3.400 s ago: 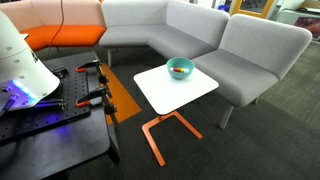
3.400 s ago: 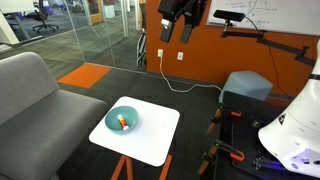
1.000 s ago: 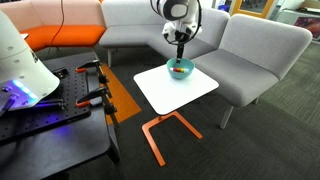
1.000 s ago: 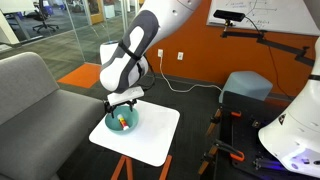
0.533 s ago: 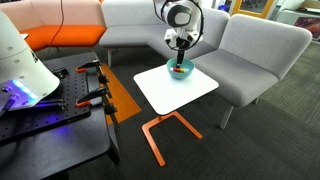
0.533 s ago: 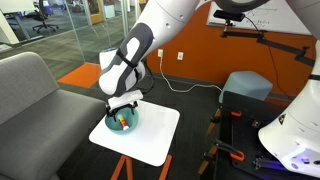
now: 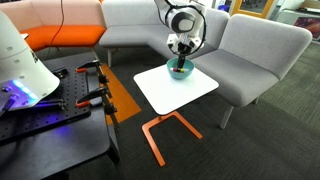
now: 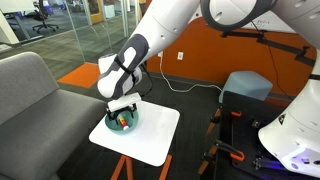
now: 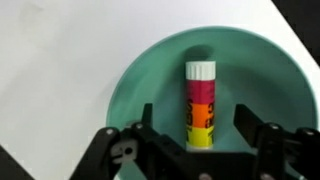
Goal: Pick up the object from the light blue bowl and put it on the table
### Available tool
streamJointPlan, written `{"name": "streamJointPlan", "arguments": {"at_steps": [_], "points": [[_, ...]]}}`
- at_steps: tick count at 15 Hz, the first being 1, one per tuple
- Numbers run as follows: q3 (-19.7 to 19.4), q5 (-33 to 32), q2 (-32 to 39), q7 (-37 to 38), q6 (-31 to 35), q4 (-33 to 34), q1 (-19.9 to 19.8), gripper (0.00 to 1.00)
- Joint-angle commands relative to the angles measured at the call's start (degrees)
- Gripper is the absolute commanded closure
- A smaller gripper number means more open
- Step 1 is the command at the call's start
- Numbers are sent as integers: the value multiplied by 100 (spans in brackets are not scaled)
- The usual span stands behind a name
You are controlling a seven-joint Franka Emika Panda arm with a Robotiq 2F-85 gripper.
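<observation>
1. Exterior views, both: a grey sofa (image 7: 150,30) is the biggest item. It wraps around behind the light blue bowl (image 7: 180,70).
2. A black workbench (image 7: 50,115) with orange clamps stands well apart from the bowl, on the side away from the sofa.
3. The worktop (image 7: 175,98) is a white rounded square on an orange tube frame. It carries the bowl near the corner closest to the sofa, and the rest of the surface around the bowl is plain white.
4. The white arm (image 8: 150,40) comes down from above the bowl, with its wrist directly over it.
5. The bowl is upright and round with smooth sides. In the wrist view its inside fills most of the frame.
6. The end effector (image 9: 195,128) is inside the bowl's rim and released. Its fingers (image 9: 145,122) stand spread on either side of the object, with a visible gap to it on each side. In an exterior view the fingertips dip into the bowl.
7. The object (image 9: 200,100) lies flat on the bowl's floor, roughly central. It is a short stick with a white cap and a pink, yellow and orange-red label. Its lower end sits between the fingers, and the cap points away from them.
</observation>
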Motion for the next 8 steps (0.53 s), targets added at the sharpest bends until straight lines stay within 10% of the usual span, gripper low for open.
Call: {"name": "streamJointPlan", "arguments": {"at_steps": [1, 4, 8], "points": [[72, 85, 235, -149, -449, 474, -80, 14], [106, 88, 385, -168, -616, 706, -90, 22], [90, 64, 530, -143, -744, 917, -72, 62]]}}
